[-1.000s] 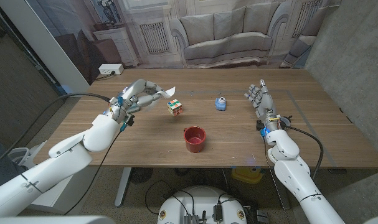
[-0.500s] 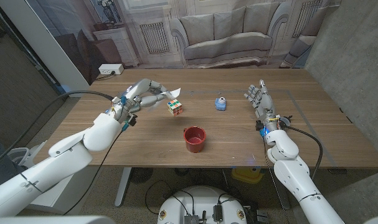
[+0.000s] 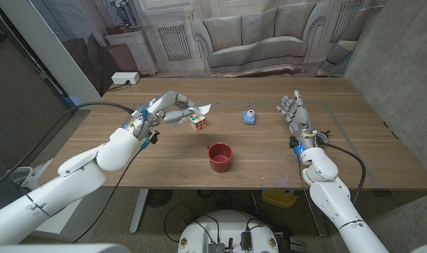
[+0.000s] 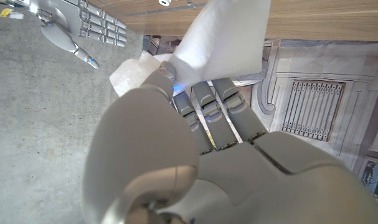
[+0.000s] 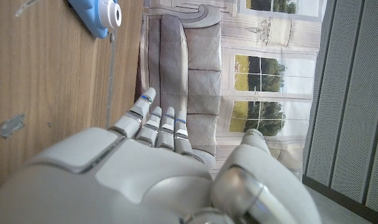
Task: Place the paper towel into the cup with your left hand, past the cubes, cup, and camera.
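My left hand (image 3: 167, 112) is raised over the table's left part and holds a white paper towel (image 3: 202, 108) in its fingers; the towel sticks out just above the multicoloured cube (image 3: 197, 121). From the left wrist, the paper towel (image 4: 223, 37) shows large beyond my left hand (image 4: 195, 143). A red cup (image 3: 219, 157) stands upright nearer me, right of that hand. A small blue camera (image 3: 249, 117) sits mid-table, also seen as the camera (image 5: 100, 14) from the right wrist. My right hand (image 3: 293, 112) is raised over the table at the right, fingers straight, holding nothing.
The wooden table (image 3: 354, 140) has bare surface right of the cup and around my right hand (image 5: 157, 155). A backdrop printed with a sofa (image 3: 262, 31) hangs behind the far edge. A white power strip (image 3: 124, 78) lies on the table's far left corner.
My left hand has carried the paper towel to the right. The right hand has stayed put.
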### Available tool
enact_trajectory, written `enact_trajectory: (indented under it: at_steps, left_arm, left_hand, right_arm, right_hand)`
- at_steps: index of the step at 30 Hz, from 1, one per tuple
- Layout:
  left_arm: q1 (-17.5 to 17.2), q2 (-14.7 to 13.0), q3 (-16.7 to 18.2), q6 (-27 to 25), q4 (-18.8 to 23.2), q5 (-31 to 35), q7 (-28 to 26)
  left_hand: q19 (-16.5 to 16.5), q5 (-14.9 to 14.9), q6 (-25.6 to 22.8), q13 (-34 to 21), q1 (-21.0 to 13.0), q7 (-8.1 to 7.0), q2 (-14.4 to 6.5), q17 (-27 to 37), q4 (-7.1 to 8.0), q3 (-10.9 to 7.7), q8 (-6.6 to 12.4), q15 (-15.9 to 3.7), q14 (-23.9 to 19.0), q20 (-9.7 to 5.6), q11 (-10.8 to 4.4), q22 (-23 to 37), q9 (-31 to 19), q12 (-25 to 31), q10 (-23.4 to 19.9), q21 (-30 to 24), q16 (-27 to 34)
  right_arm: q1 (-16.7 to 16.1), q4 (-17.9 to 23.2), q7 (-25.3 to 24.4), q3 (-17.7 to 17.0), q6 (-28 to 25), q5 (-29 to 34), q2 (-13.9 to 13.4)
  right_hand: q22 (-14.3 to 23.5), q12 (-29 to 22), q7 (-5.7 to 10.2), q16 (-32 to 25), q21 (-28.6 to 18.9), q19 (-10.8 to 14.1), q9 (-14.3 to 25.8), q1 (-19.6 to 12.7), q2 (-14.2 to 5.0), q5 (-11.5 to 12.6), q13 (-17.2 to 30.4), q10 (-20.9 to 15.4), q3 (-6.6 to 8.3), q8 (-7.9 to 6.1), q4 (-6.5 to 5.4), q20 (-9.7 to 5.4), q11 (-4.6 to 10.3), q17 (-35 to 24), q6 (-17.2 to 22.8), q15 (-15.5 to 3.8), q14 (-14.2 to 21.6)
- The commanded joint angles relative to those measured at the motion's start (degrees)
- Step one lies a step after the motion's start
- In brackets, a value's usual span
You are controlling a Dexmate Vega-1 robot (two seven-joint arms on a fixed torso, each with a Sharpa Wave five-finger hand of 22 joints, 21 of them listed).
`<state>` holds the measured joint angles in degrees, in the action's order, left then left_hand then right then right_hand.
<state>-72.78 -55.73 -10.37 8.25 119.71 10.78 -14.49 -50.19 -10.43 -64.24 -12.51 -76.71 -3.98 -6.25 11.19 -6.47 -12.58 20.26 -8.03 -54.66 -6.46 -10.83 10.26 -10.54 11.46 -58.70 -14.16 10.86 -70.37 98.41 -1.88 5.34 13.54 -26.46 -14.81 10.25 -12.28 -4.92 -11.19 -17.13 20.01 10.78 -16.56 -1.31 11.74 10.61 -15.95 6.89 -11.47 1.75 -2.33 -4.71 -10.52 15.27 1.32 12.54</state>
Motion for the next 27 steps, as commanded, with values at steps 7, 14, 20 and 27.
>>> enact_trajectory:
  at_steps: [7, 14, 20, 27]
  left_arm:
    - [1.12, -0.44, -1.68, 2.22, 0.50, 0.10, 3.50]
    - [0.70, -0.92, -1.80, 2.48, 1.53, 0.59, 4.29]
    - [0.80, -0.99, -2.30, 2.89, 1.93, 0.74, 5.13]
    - [0.75, -1.00, -2.68, 3.92, 2.15, 0.35, 5.92]
  left_hand:
    - [0.51, -0.16, -0.39, -0.04, 0.22, 0.13, 0.17, -0.04, 0.01, -0.62, -0.49, -4.55, 0.46, 0.15, 0.11, 0.13, -0.15, -0.11, -0.17, 0.29, -0.12]
    - [0.50, -0.16, -0.52, -0.04, 0.18, -0.17, 0.17, -0.05, -0.03, -0.68, -0.57, -4.60, 0.46, 0.12, 0.30, 0.14, -0.15, -0.04, -0.32, 0.31, -0.05]
    - [0.57, -0.15, -0.65, -0.04, 0.17, -0.08, 0.19, -0.05, -0.05, -0.74, -0.64, -4.61, 0.52, 0.15, 0.32, 0.14, -0.15, -0.08, -0.23, 0.37, -0.03]
    - [0.64, -0.14, -0.56, -0.17, 0.16, 0.02, 0.17, -0.06, -0.06, -0.83, -0.85, -4.59, 0.70, 0.24, 0.37, 0.15, -0.16, 0.06, -0.36, 0.44, -0.03]
  right_arm:
    - [-0.02, 0.73, -0.16, -0.20, -0.07, 0.28, -0.16]
    - [-0.31, 1.11, -0.11, -0.58, 0.26, 0.08, -0.18]
    - [-0.58, 1.33, 0.01, -0.73, 0.32, -0.08, -0.23]
    - [-0.88, 1.66, 0.09, -0.87, 0.35, -0.18, -0.31]
  right_hand:
    - [0.19, 0.06, -0.29, 0.28, 0.48, 0.45, 0.26, 0.00, -0.28, -0.17, 0.13, -0.07, -0.27, 0.13, -0.08, -1.92, -0.08, -0.21, 0.16, 0.01, 0.21]
    - [0.19, 0.06, -0.30, 0.28, 0.59, 0.48, 0.26, -0.01, -0.30, -0.17, 0.13, -0.07, -0.30, 0.12, -0.05, -1.93, -0.09, -0.21, 0.18, 0.07, 0.23]
    - [0.20, 0.07, -0.24, 0.28, 0.70, 0.53, 0.26, -0.03, -0.32, -0.17, 0.13, -0.06, -0.33, 0.13, -0.02, -1.92, -0.05, -0.21, 0.17, 0.07, 0.25]
    - [0.20, 0.08, -0.26, 0.30, 0.79, 0.59, 0.26, -0.02, -0.32, -0.17, 0.13, -0.05, -0.38, 0.12, -0.01, -1.92, -0.07, -0.21, 0.19, 0.00, 0.21]
